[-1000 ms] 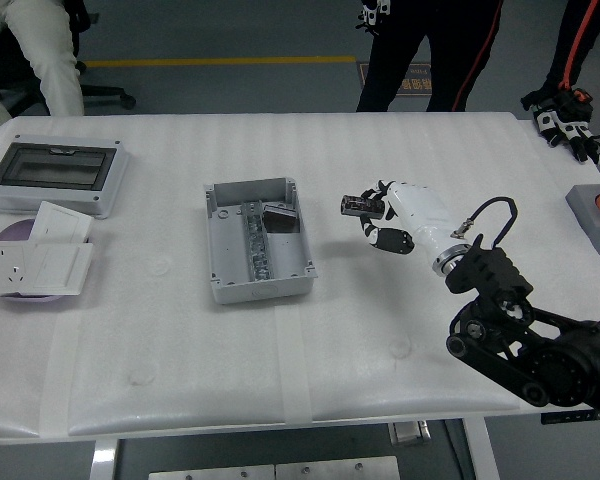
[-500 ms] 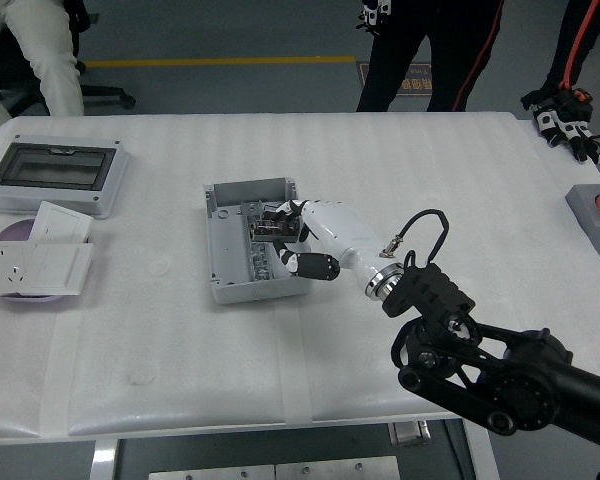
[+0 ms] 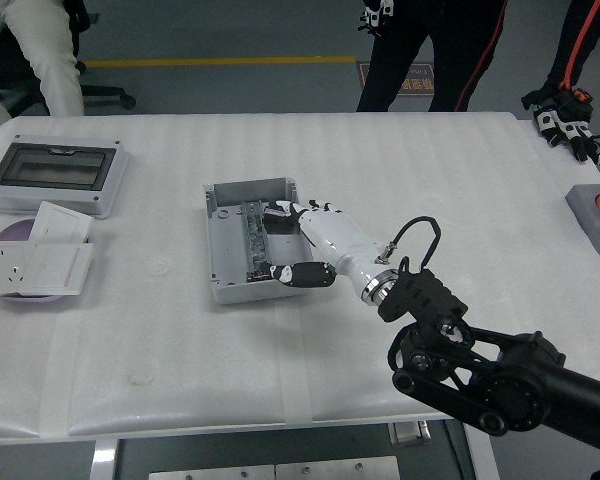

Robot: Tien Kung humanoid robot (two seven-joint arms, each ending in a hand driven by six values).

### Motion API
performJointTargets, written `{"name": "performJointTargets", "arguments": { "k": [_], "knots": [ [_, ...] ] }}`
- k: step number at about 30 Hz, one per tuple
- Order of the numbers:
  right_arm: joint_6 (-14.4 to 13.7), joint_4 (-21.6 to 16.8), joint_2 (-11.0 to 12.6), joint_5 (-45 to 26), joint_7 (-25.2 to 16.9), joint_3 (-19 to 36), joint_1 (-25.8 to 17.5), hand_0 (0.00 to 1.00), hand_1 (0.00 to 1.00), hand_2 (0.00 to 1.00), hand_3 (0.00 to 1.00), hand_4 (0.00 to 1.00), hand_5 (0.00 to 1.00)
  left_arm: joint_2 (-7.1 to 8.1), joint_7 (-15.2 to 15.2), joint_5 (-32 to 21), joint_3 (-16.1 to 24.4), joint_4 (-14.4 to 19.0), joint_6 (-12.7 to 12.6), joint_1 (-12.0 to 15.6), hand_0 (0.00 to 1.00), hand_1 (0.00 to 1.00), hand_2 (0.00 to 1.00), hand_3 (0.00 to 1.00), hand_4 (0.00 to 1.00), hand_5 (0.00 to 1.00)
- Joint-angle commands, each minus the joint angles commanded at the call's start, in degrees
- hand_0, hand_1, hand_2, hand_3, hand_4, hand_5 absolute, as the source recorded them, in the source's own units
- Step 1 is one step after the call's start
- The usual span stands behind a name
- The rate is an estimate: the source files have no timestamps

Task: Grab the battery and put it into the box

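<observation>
**Battery at the box, white hand reaching in over the right wall**

The battery [image 3: 276, 213], a small dark blocky shape, sits inside the box [image 3: 242, 192], at the near end of its middle strip, right by the thumb tip of the right hand [image 3: 302, 240]. The fingers are spread open and do not pinch it. The box is an open grey plastic tray, rectangular with squared corners, with metal-looking fittings running down its middle.

The right hand has a glossy white shell with black joints; it lies across the box's right wall, fingers stretched loosely into the cavity, thumb curled low by the box's near right corner. Behind it a silver wrist ring and a looping black cable lead back to a bulky matte black arm [image 3: 480, 370] running off toward the lower right from the box.

The table [image 3: 160, 350] under the box is covered in white padded sheeting with a soft quilted texture and taped seams. Well to the left of the box stands a grey enclosure with a dark, see-through lid [image 3: 56, 175], and below it a stack of flat white socket plates [image 3: 35, 258] on a purple disc. Far right of the box, at the table's edge, is a grey block [image 3: 595, 215]. Beyond the box, past the far edge, stand people in dark clothing [image 3: 430, 50].
</observation>
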State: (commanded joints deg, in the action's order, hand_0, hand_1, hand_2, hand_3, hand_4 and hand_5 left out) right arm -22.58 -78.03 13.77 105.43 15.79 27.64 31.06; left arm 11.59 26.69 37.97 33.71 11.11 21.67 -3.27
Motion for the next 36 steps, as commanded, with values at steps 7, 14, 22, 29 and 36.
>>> {"name": "performJointTargets", "arguments": {
  "k": [7,14,22,29,36],
  "knots": [
    [-1.7,1.6,1.7,-5.1,-4.7,6.2,-1.6,0.972,0.757,0.798,0.909,0.837,0.472,-0.06,-0.1,-0.2,-0.1,0.0,-0.1,0.0,0.383,0.542,0.49,0.393,0.002,0.002],
    [2.0,2.7,5.1,-19.9,-16.1,14.3,-5.5,0.944,0.745,0.792,0.901,0.846,0.486,-0.1,-0.2,-0.3,0.0,0.0,-0.3,0.1,0.382,0.542,0.488,0.392,0.002,0.002],
    [-0.6,6.4,6.9,-17.0,-11.5,19.4,-5.7,0.804,0.736,0.789,0.885,0.844,0.488,-0.12,-0.3,-0.3,-0.1,0.0,-0.3,0.1,0.383,0.543,0.488,0.392,0.002,0.002],
    [2.5,10.9,8.2,-5.8,-3.7,17.7,-4.4,0.821,0.714,0.767,0.864,0.851,0.56,-0.12,-0.4,-0.4,-0.1,0.0,-0.3,0.0,0.385,0.543,0.49,0.394,0.002,0.002],
    [5.7,12.1,8.5,3.6,-0.4,16.3,-3.6,0.849,0.706,0.743,0.853,0.912,0.718,-0.09,-0.6,-0.6,-0.3,-0.1,-0.3,-0.1,0.385,0.544,0.49,0.394,0.002,0.002]
  ]
}}
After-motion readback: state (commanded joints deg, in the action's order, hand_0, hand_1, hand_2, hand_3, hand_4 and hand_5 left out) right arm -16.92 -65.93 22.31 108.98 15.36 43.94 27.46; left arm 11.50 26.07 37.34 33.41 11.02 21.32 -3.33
